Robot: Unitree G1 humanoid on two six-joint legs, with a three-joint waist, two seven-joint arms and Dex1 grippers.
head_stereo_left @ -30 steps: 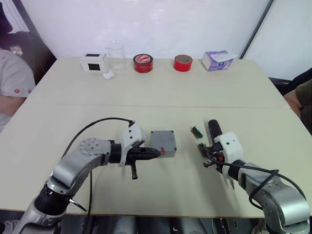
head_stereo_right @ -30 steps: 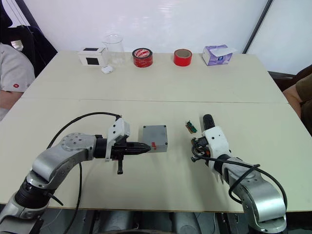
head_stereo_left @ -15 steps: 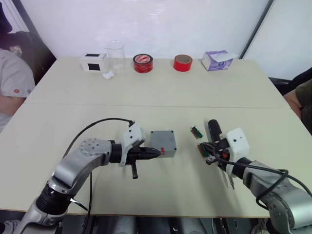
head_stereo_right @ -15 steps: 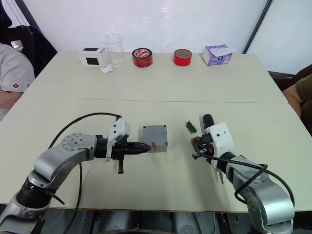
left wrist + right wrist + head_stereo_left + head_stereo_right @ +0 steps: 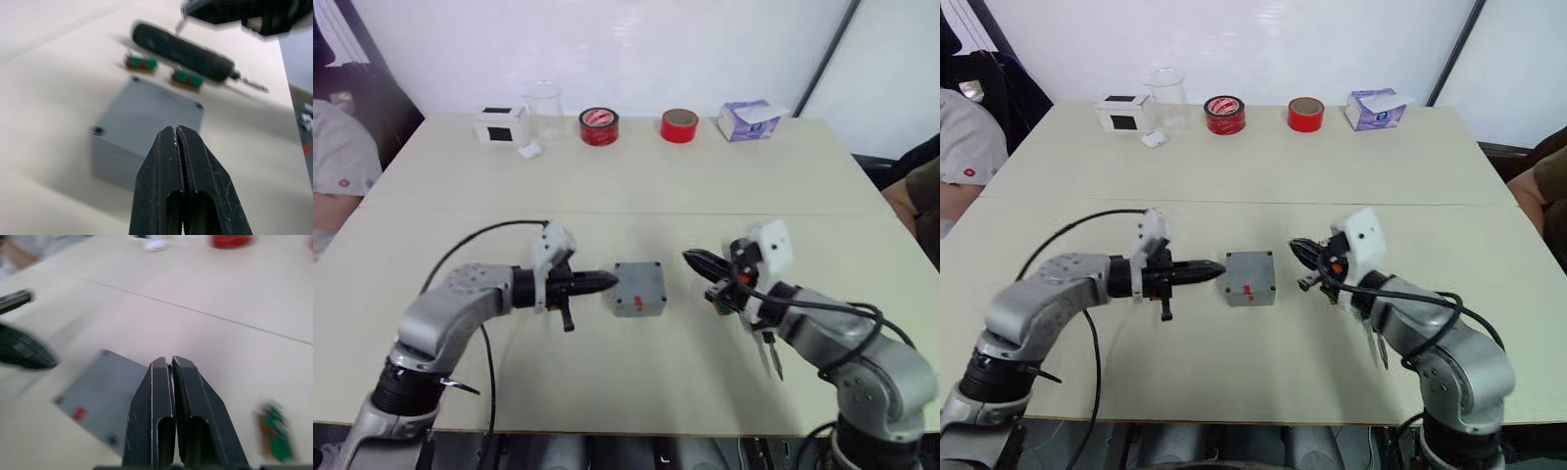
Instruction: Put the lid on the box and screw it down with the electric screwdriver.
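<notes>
A small square grey plastic box (image 5: 1248, 278) with a flat grey lid (image 5: 146, 115) sitting on top (a small red mark on its near side) rests near the middle of the pale beige table (image 5: 1263, 176), between the robot's two arms. The left gripper (image 5: 1216, 267) lies level with the table, its two black fingers (image 5: 182, 161) pressed together and empty, pointing right at the box's left side; the tip sits just beside the box, and whether it touches cannot be told. The right gripper (image 5: 1299, 247) hangs to the right of the box, its black fingers (image 5: 168, 396) likewise closed with nothing between them, pointing left toward the box and held apart from it.

In the left wrist view, the long black pen-shaped electric screwdriver (image 5: 183, 51) lies flat on the table beyond the box, on the right arm's side. Its long axis runs roughly near-to-far across the table, the thin metal bit (image 5: 252, 83) at the end toward the robot. Two small green circuit pieces (image 5: 161, 71) lie between screwdriver and box.

Along the far edge stand a white box with a black front (image 5: 1123, 112), a clear plastic beaker (image 5: 1167, 98), a red-and-white tape roll (image 5: 1224, 115), a plain red tape roll (image 5: 1305, 114) and a purple tissue box (image 5: 1376, 109).
</notes>
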